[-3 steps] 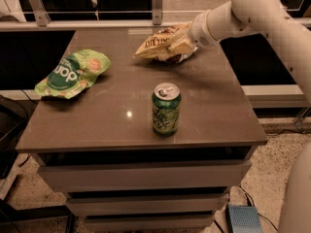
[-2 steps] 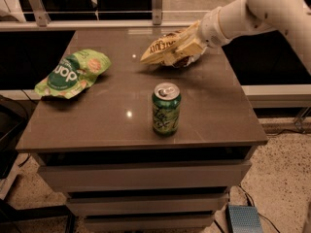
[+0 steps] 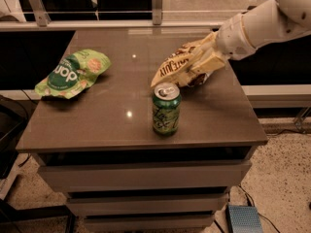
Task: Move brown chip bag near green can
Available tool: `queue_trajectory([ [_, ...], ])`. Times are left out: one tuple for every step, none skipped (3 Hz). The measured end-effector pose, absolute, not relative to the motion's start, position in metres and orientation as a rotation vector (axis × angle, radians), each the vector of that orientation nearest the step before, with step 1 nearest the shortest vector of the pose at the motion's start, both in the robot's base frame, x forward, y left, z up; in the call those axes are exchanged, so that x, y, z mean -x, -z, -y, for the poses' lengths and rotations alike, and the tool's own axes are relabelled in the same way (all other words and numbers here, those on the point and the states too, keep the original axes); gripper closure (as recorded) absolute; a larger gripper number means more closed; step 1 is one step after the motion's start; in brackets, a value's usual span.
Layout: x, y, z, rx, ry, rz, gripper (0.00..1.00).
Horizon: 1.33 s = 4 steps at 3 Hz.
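Note:
The brown chip bag [image 3: 171, 67] is crinkled tan and dark brown with dark lettering. My gripper [image 3: 203, 61] is shut on it and holds it just behind and to the right of the green can [image 3: 166, 108]. The can stands upright near the front middle of the brown tabletop [image 3: 121, 98], with a silver top. The bag's lower edge is close above the can's top. My white arm [image 3: 257, 25] reaches in from the upper right.
A bright green chip bag [image 3: 73, 74] lies on the table's left side. Drawer fronts [image 3: 141, 176] run below the tabletop. A metal railing [image 3: 116, 23] runs behind the table. A small blue-grey box [image 3: 241, 220] sits on the floor at lower right.
My gripper has carried the brown chip bag from the table's back edge toward the front, to just behind the green can. The can and the green bag have not moved.

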<state>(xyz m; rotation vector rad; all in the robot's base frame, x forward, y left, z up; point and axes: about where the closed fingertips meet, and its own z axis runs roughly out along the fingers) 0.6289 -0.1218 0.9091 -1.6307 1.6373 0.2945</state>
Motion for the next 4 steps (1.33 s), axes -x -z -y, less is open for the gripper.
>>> queue_trajectory([
  [-0.593,-0.902,0.132,1.702,-0.325,-1.623,1.0],
  [-0.567,-0.898,0.138,1.739,-0.36,-1.617,1.0],
  [-0.551,-0.896,0.14,1.76,-0.389,-1.612,1.0],
  [-0.545,-0.894,0.14,1.772,-0.405,-1.621,0.87],
])
